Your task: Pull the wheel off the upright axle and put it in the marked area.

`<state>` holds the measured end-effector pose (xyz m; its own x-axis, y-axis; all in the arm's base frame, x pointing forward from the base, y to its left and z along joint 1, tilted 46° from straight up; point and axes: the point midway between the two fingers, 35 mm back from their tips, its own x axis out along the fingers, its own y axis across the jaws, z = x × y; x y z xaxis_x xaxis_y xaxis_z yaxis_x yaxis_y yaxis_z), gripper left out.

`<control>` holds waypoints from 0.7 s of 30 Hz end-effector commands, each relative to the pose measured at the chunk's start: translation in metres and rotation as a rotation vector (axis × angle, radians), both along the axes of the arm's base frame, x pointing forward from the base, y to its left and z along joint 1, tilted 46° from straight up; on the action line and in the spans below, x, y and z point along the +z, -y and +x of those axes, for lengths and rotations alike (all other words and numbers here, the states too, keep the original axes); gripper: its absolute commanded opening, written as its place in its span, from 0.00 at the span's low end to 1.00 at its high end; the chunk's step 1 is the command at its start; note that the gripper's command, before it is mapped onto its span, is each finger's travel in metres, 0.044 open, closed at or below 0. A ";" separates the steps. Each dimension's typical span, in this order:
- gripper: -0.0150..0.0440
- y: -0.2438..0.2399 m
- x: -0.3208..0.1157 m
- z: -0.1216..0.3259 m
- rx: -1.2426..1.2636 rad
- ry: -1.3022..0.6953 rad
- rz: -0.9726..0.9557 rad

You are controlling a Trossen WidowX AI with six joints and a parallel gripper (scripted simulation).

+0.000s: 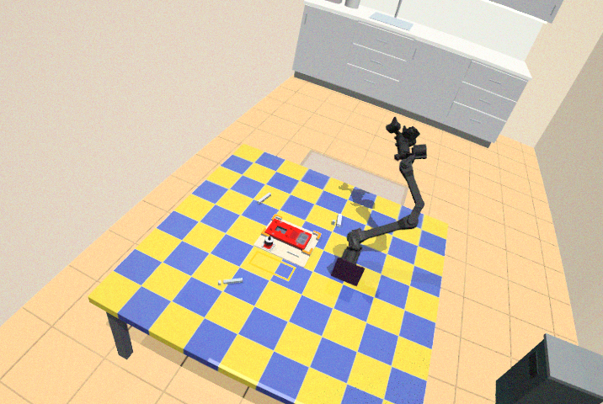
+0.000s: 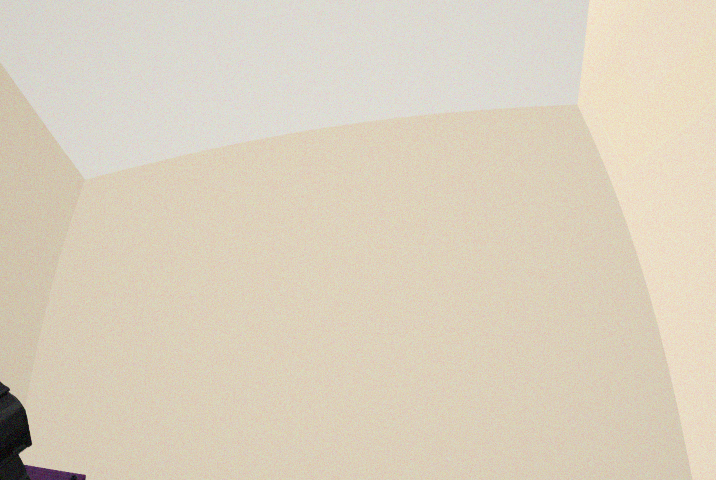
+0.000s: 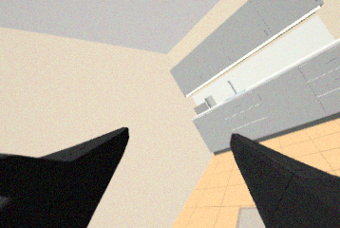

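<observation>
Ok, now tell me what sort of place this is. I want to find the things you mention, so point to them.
Probably a kitchen: grey cabinets with drawers (image 1: 378, 61) (image 3: 273, 104) run under a white worktop (image 1: 455, 47), and a tiled floor (image 1: 245, 128) (image 3: 296, 157) lies in front.

You have the wheel (image 1: 268, 242) in the top view as a small, dark, round piece — it sits low around the upright axle (image 1: 269, 236), whose short tip pokes up above it. Both stand over a small red patch on the pale board. Just beside that board, your marked area (image 1: 293, 273) lies flat on the checkered table (image 1: 310, 308) — a yellow-outlined rectangle, with the wheel outside it.
</observation>
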<state>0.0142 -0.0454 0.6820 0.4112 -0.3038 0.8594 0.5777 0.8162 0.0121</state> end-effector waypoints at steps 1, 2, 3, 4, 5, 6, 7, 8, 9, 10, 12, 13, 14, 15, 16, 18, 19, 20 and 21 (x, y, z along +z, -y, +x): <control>0.89 0.000 0.000 0.001 0.001 -0.003 0.001; 0.84 0.000 -0.001 0.004 0.005 -0.010 0.002; 0.80 0.000 -0.001 0.010 0.011 -0.023 0.005; 0.76 0.000 -0.002 0.017 0.019 -0.041 0.008; 0.76 0.000 -0.004 0.027 0.030 -0.064 0.013; 0.76 0.000 -0.006 0.039 0.043 -0.092 0.018; 0.76 0.000 -0.009 0.052 0.057 -0.123 0.024; 0.76 -0.001 -0.012 0.065 0.070 -0.153 0.030; 0.76 -0.002 -0.015 0.077 0.084 -0.184 0.036; 0.76 -0.003 -0.019 0.090 0.097 -0.215 0.042; 0.76 -0.005 -0.026 0.113 0.122 -0.274 0.053; 0.76 -0.007 -0.031 0.125 0.133 -0.304 0.058; 0.76 -0.008 -0.035 0.136 0.145 -0.334 0.064; 0.76 -0.010 -0.040 0.147 0.156 -0.363 0.070; 0.76 -0.012 -0.044 0.158 0.166 -0.391 0.076; 0.76 -0.015 -0.054 0.179 0.185 -0.447 0.090; 0.76 -0.017 -0.059 0.190 0.195 -0.475 0.096; 0.76 -0.019 -0.065 0.200 0.203 -0.503 0.103; 0.76 -0.022 -0.071 0.210 0.216 -0.530 0.112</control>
<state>0.1904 -0.0299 0.6293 0.7840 -0.2520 0.5673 0.3872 0.9129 -0.1296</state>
